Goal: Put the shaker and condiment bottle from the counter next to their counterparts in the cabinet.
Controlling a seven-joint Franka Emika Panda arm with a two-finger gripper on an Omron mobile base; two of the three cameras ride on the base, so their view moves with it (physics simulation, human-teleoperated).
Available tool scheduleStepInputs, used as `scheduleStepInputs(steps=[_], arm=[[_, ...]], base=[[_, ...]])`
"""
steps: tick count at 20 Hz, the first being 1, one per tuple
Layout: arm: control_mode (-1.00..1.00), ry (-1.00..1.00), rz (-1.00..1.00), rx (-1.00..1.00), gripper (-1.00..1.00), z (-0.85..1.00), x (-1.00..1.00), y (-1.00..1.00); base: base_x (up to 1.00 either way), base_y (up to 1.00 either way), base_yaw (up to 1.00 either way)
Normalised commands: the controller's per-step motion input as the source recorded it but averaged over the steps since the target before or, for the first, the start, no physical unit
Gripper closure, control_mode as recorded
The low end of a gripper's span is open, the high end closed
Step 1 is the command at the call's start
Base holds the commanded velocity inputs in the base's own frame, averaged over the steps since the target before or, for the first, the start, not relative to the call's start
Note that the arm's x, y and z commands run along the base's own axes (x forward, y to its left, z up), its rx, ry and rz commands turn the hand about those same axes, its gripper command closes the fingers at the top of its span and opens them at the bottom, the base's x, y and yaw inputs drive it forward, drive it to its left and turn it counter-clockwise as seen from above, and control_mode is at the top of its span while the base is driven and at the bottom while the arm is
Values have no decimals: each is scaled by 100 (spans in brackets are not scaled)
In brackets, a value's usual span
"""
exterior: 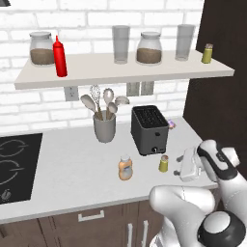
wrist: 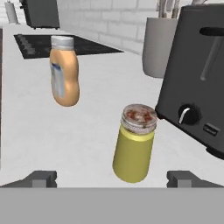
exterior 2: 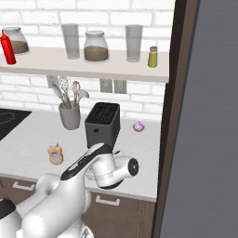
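Observation:
The olive-yellow shaker (exterior: 164, 163) with its brown cap stands on the pale counter (exterior: 72, 159) in front of the toaster. My gripper (exterior: 178, 171) hangs just right of it, level with it and open. In the hand view the shaker (wrist: 134, 148) stands close ahead between the spread fingertips (wrist: 41, 178), not touched. The squat orange condiment bottle (exterior: 125, 168) (wrist: 64, 71) (exterior 2: 56, 154) stands further left. On the open shelf (exterior: 120, 72) a red squeeze bottle (exterior: 60, 57) (exterior 2: 7, 47) stands at the left. A second shaker (exterior: 207, 53) (exterior 2: 152, 56) stands at the right end.
A black toaster (exterior: 149, 129) (wrist: 197, 78) stands right behind the shaker. A grey utensil holder (exterior: 104, 126) sits to its left and a black hob (exterior: 14, 166) at the far left. Two jars and two glasses line the shelf. A dark tall panel (exterior 2: 176, 116) bounds the right.

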Motion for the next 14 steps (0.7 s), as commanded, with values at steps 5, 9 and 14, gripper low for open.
scheduleStepInputs(steps=[5,9,14], arm=[[-100,0,-5,0,-100,-31,12,38],[-100,0,-6,0,-100,-22,14,38],[-100,0,-7,0,-100,-15,17,32]], base=[[0,0,0],[0,0,0],[0,0,0]])
